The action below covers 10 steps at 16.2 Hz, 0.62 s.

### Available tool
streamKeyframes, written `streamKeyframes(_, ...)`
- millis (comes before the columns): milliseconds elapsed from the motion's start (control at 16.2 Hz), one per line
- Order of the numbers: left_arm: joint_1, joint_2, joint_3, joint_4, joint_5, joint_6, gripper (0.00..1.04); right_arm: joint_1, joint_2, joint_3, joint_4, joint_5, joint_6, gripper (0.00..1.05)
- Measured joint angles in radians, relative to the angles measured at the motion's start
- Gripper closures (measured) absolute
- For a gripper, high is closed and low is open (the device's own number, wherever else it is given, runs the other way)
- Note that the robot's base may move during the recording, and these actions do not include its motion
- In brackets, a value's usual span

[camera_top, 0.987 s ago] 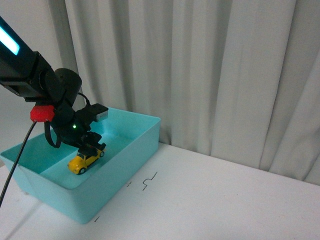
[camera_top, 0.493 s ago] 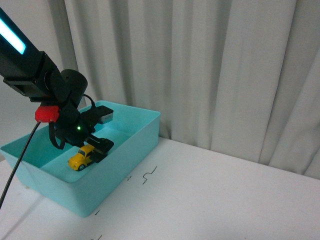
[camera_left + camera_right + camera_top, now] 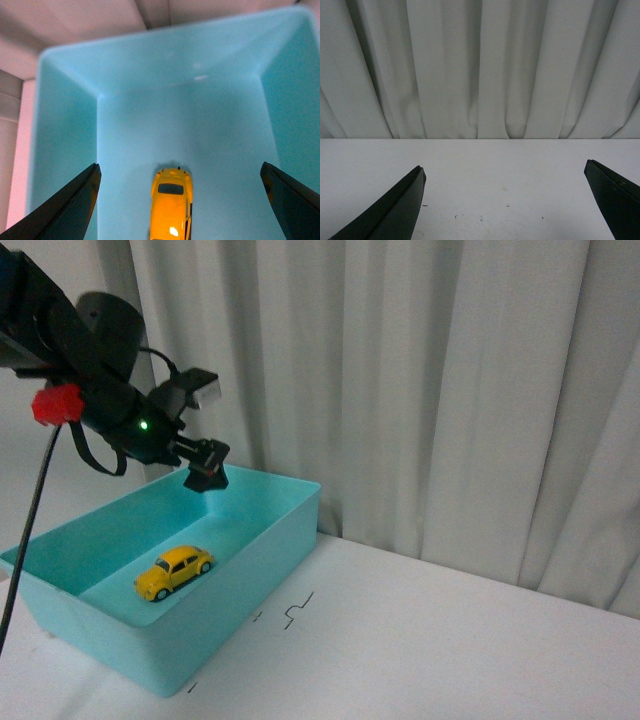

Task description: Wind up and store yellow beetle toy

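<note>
Front view: you've got the yellow beetle toy [image 3: 174, 572] sitting on its wheels on the floor of the teal bin [image 3: 275, 540], near the middle and apart from the walls. The left gripper [image 3: 205, 477] hangs above the bin, well clear of the toy and touching nothing. Left wrist view confirms it: the fingers [image 3: 75, 205] are spread wide at both edges, with the toy loose between and below them, roof up. The right gripper [image 3: 503, 167] is also spread wide with nothing in it, over the white table [image 3: 480, 190] and facing the curtain [image 3: 480, 65]. Judgement: the store step looks done, since the toy is in the bin and let go. You can't tell from here whether it was wound. Next move probably just calls for you to pull the left arm up and away from the bin, keeping the fingers off the rim and not nudging the toy.
</note>
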Motion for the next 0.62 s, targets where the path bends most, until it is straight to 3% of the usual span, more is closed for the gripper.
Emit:
streamKeyframes(432, 0.092, -0.665, -0.349, 0.077, 0.228, -0.033, 0.07, 0.0, 0.0, 0.0, 0.0, 0.0, 0.0, 0.07)
streamKeyframes(493, 0.114, -0.763, -0.424, 0.192, 0.272, -0.075, 0.11, 0.0, 0.0, 0.0, 0.0, 0.0, 0.0, 0.07)
streamKeyframes(555, 0.1, -0.891, -0.579, 0.412, 0.259, -0.213, 0.25, 0.0, 0.0, 0.0, 0.0, 0.0, 0.0, 0.07)
streamKeyframes(617, 0.053, -1.021, -0.717, 0.484, 0.238, -0.323, 0.37, 0.0, 0.0, 0.0, 0.0, 0.0, 0.0, 0.07)
